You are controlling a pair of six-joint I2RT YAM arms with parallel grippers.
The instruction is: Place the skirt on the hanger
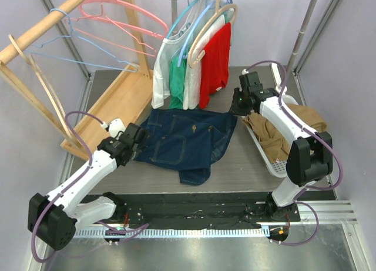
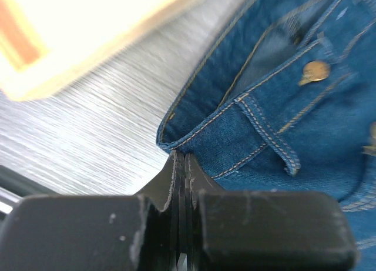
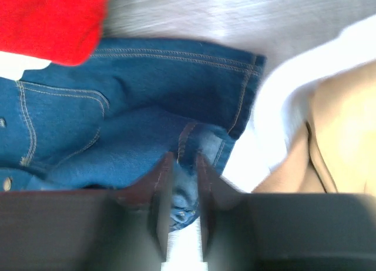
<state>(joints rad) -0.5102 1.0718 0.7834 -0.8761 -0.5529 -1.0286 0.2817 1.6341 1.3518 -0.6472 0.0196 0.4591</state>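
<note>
The white plastic basket (image 1: 273,164) on my right holds crumpled tan cloth (image 1: 267,140). The denim skirt (image 1: 188,136) lies spread on the grey brushed table (image 1: 247,165). My left gripper (image 2: 179,159) is pinched shut on its waistband edge. My right gripper (image 3: 183,162) stands slightly parted around denim, and I cannot tell if it grips.

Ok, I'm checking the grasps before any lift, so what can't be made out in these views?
Left wrist view: whether denim is pinched in the shut left end effector; its fingers hide the skirt edge.
Top view: whether the right end effector grips the skirt.
Right wrist view: blur smears the right end effector and tan cloth.
</note>
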